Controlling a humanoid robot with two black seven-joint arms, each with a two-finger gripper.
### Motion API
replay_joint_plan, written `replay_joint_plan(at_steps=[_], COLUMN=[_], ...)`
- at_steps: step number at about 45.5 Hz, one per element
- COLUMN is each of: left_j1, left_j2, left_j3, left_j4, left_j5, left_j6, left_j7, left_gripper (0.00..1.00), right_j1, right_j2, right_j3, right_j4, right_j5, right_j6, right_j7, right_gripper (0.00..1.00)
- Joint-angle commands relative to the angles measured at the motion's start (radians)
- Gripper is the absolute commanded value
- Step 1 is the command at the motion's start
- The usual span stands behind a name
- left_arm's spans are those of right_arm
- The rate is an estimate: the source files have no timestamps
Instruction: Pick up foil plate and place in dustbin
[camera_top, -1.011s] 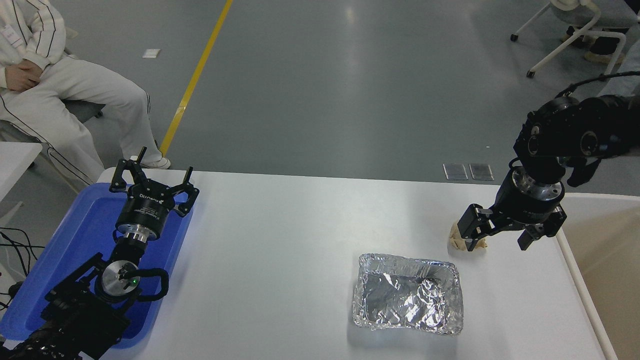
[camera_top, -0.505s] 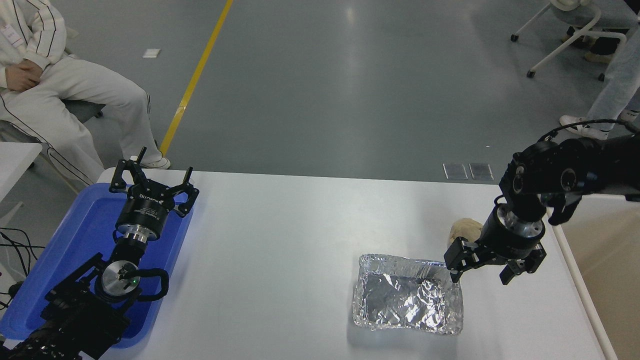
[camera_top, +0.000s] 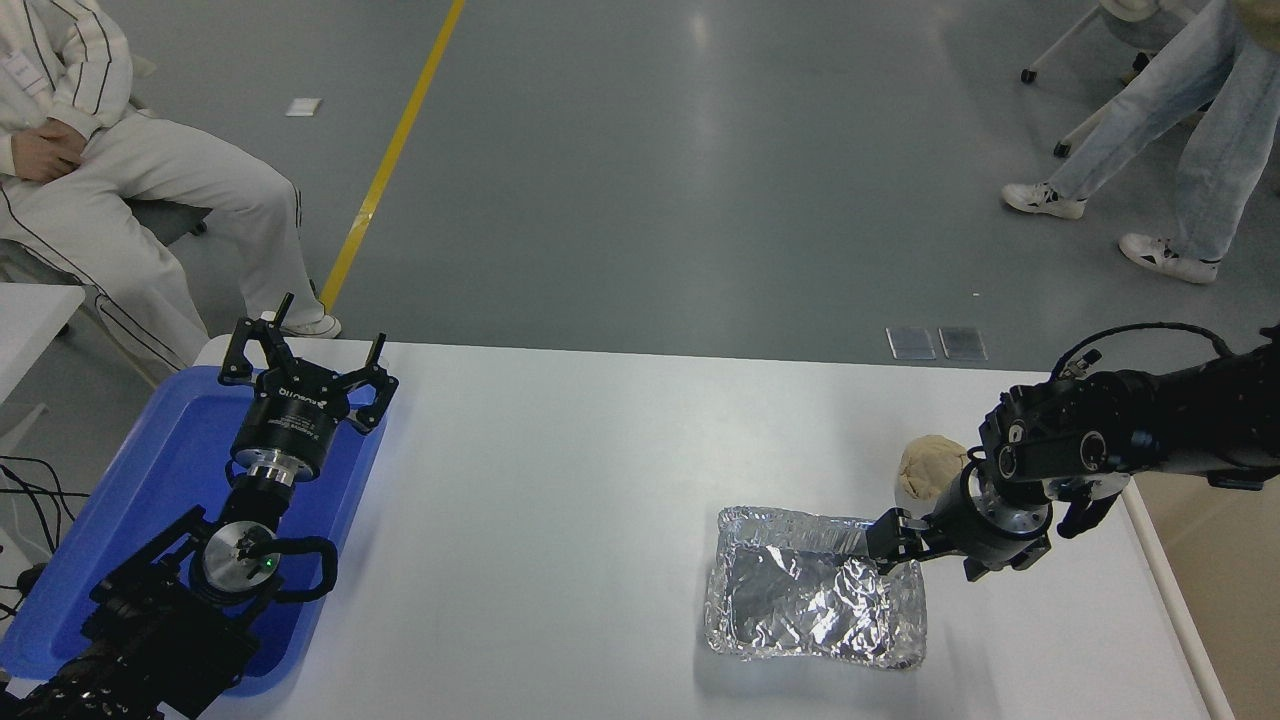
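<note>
1. The foil plate (camera_top: 815, 600) lies on the white bench (camera_top: 560, 480), right of centre.
2. The right gripper (camera_top: 905, 545) sits low at the plate's far right corner, jaws apart astride the rim.
3. A crumpled paper ball (camera_top: 925, 465) rests just behind it.
4. The dustbin (camera_top: 1215, 560) stands at the bench's right edge.
5. The left gripper (camera_top: 305, 375), jaws apart, hangs over the blue tray (camera_top: 170, 450); its lettering is unreadable.

shiny crinkled foil plate (camera_top: 815, 600), glossy blue plastic tray (camera_top: 120, 500), smooth matt white table (camera_top: 560, 480)
</note>
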Motion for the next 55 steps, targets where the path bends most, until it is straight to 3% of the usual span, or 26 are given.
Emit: replay_joint_plan(at_steps=[1, 18, 26, 37, 42, 46, 49, 51, 55], left_j1=[0.000, 0.000, 0.000, 0.001, 0.000, 0.000, 0.000, 0.000, 0.000], left_j2=[0.000, 0.000, 0.000, 0.000, 0.000, 0.000, 0.000, 0.000, 0.000], left_j3=[0.000, 0.000, 0.000, 0.000, 0.000, 0.000, 0.000, 0.000, 0.000], left_j4=[0.000, 0.000, 0.000, 0.000, 0.000, 0.000, 0.000, 0.000, 0.000], left_j5=[0.001, 0.000, -0.001, 0.001, 0.001, -0.001, 0.000, 0.001, 0.001], left_j6=[0.000, 0.000, 0.000, 0.000, 0.000, 0.000, 0.000, 0.000, 0.000], left_j7=[0.000, 0.000, -0.001, 0.000, 0.000, 0.000, 0.000, 0.000, 0.000], left_gripper=[1.00, 1.00, 1.00, 1.00, 1.00, 1.00, 1.00, 1.00, 1.00], right_j1=[-0.059, -0.078, -0.090, -0.114, -0.114, -0.113, -0.108, -0.107, -0.099], right_j2=[0.011, 0.012, 0.012, 0.011, 0.011, 0.009, 0.005, 0.001, -0.002], right_j3=[0.002, 0.013, 0.013, 0.019, 0.022, 0.031, 0.031, 0.031, 0.028], right_j4=[-0.030, -0.035, -0.033, -0.036, -0.036, -0.033, -0.029, -0.029, -0.029], right_j5=[0.007, 0.010, 0.022, 0.031, 0.034, 0.060, 0.099, 0.122, 0.143], right_j6=[-0.038, -0.079, -0.078, -0.079, -0.075, -0.063, -0.052, -0.035, 0.031], right_j7=[0.000, -0.001, -0.001, -0.001, -0.001, -0.001, -0.001, -0.001, -0.001], right_gripper=[0.97, 0.89, 0.71, 0.71, 0.50, 0.20, 0.06, 0.00, 0.00])
